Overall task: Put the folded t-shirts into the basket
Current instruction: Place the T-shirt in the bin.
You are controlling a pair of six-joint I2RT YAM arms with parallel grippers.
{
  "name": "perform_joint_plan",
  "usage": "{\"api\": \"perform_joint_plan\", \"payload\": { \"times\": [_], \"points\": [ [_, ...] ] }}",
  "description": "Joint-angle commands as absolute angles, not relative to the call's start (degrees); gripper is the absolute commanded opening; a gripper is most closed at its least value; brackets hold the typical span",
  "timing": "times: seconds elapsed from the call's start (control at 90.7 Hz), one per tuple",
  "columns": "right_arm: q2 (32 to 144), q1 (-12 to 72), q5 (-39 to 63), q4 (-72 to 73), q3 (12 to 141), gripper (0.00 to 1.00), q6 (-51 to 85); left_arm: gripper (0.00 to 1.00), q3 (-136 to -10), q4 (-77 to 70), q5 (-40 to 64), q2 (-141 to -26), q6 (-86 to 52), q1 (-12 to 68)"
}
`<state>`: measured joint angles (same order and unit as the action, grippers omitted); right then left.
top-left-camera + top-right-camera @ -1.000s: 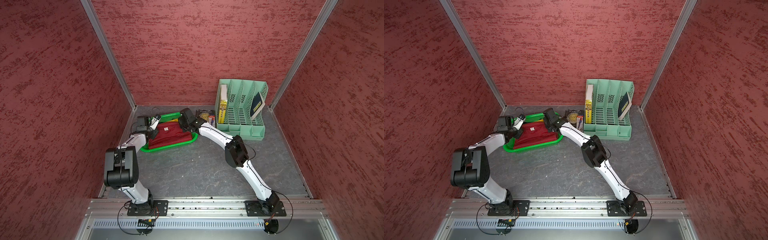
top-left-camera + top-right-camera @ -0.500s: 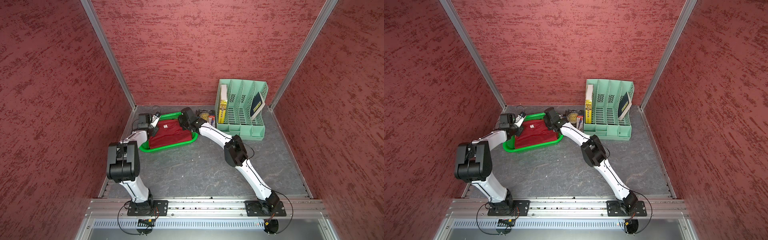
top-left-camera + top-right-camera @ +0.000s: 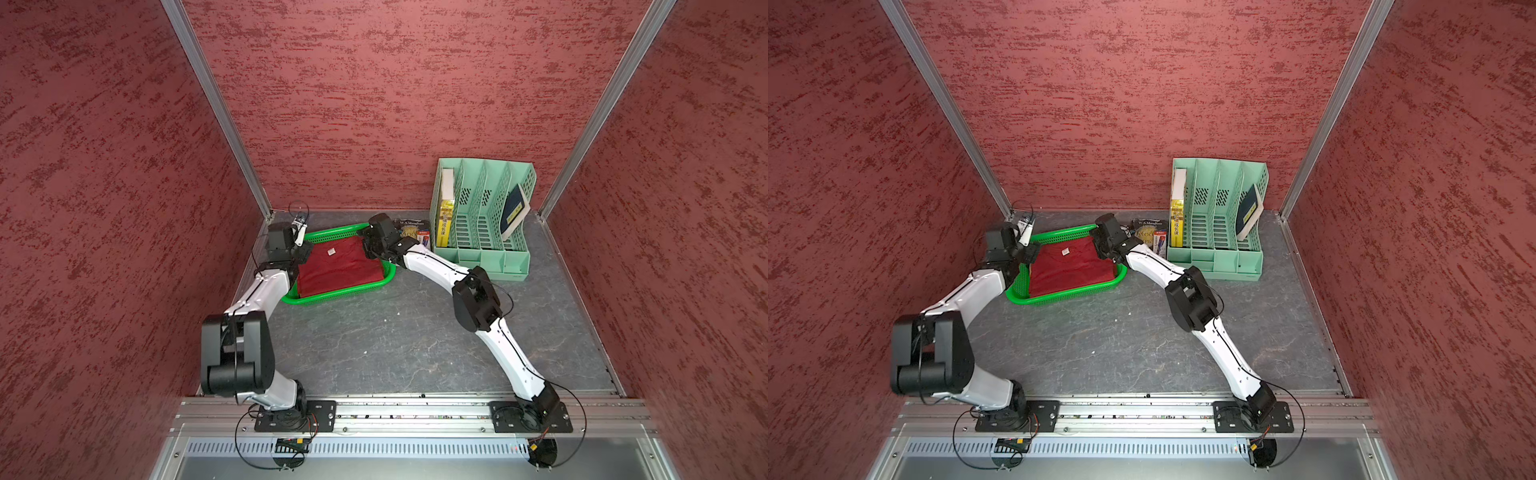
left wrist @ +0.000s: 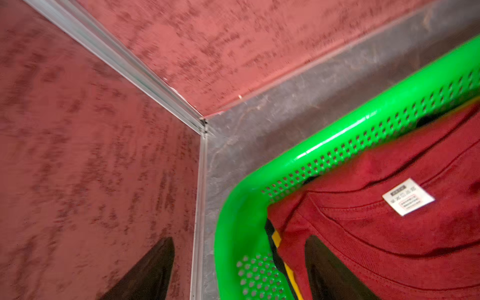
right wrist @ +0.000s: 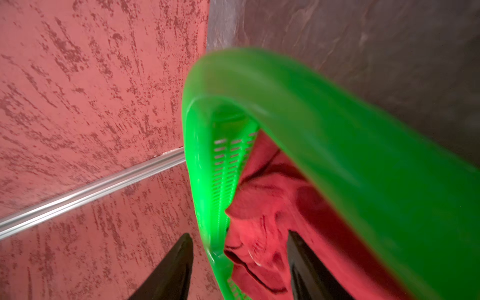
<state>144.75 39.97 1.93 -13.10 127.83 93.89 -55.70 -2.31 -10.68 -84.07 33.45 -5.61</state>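
Folded t-shirts: stacked inside the shallow bright green rectangular plastic basket (image 3: 353,292) with perforated walls. The dark red folded cloth t-shirt (image 3: 336,268) lies flat on top and covers most of the basket's floor in both top views.
Lower layers: in the left wrist view, a mustard yellow cloth edge (image 4: 290,271) and a black cloth edge (image 4: 269,227) show beneath the red one at a basket corner. How they lie underneath is hidden.
Tag: a small white printed label (image 4: 407,196) faces up at the red shirt's neckline.
Basket position: on the grey stone-patterned tabletop (image 3: 395,340), at the far left, near the corner where the red textured walls meet.
Left gripper (image 4: 239,239): jaws spread wide, gripping nothing. One dark finger (image 4: 150,270) is outside the basket and the other is over the red shirt, with the rim between them.
Right gripper (image 5: 239,233): jaws apart, holding nothing. It straddles the rim at the opposite end, with one finger (image 5: 171,270) outside and the other over rumpled red cloth. This view is blurred.
Organiser: a tall mint-green plastic file organiser (image 3: 515,262) stands to the right of the basket. It holds an upright yellow-spined book (image 3: 444,220) and a leaning dark blue book (image 3: 514,210).
Flat book: a dark-covered book (image 3: 409,228) lies between basket and organiser, partly behind the right arm.
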Motion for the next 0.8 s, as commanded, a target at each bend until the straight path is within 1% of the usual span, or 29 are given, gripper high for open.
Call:
{"api": "perform_joint_plan", "payload": {
  "times": [0.0,0.055,0.088,0.143,0.242,0.342,0.408,0.529,0.595,0.683,0.794],
  "points": [
    [135.0,39.2,4.9,-6.8,122.2,0.61,85.4,0.88,-55.2,2.0,-12.9,-75.8,25.4,-6.0],
    [132.1,39.0,6.5,-5.0,118.4,0.61,81.7,0.97,-55.3,6.7,-11.4,-72.8,19.8,-6.3],
    [130.7,38.9,7.5,-4.2,116.5,0.61,79.2,1.00,-55.6,8.7,-11.4,-71.5,15.4,-6.4],
    [128.2,38.8,9.3,-4.4,113.8,0.61,74.8,1.00,-56.0,12.4,-10.1,-69.2,9.3,-6.8],
    [123.7,38.7,10.9,-8.6,110.4,0.63,65.3,1.00,-56.9,17.8,-3.8,-65.5,-0.1,-7.2],
    [118.3,38.7,9.5,-13.6,105.9,0.69,55.6,1.00,-56.3,20.6,1.6,-60.7,-7.5,-7.1],
    [114.2,38.7,7.2,-16.9,102.5,0.72,50.0,1.00,-55.2,22.4,2.1,-57.3,-11.3,-7.1],
    [109.1,38.7,3.5,-26.0,98.1,0.75,40.2,1.00,-55.1,28.9,-2.4,-55.0,-15.5,-7.0],
    [107.2,38.8,3.7,-28.9,94.8,0.75,35.4,1.00,-55.7,31.4,-2.1,-55.2,-16.0,-6.9],
    [106.1,39.5,5.8,-32.9,92.7,0.75,30.5,1.00,-55.1,31.5,1.1,-55.3,-18.8,-6.2],
    [108.3,40.5,6.4,-38.9,94.5,0.74,26.8,1.00,-50.7,26.4,9.3,-55.0,-18.7,-3.7]
  ]
}}
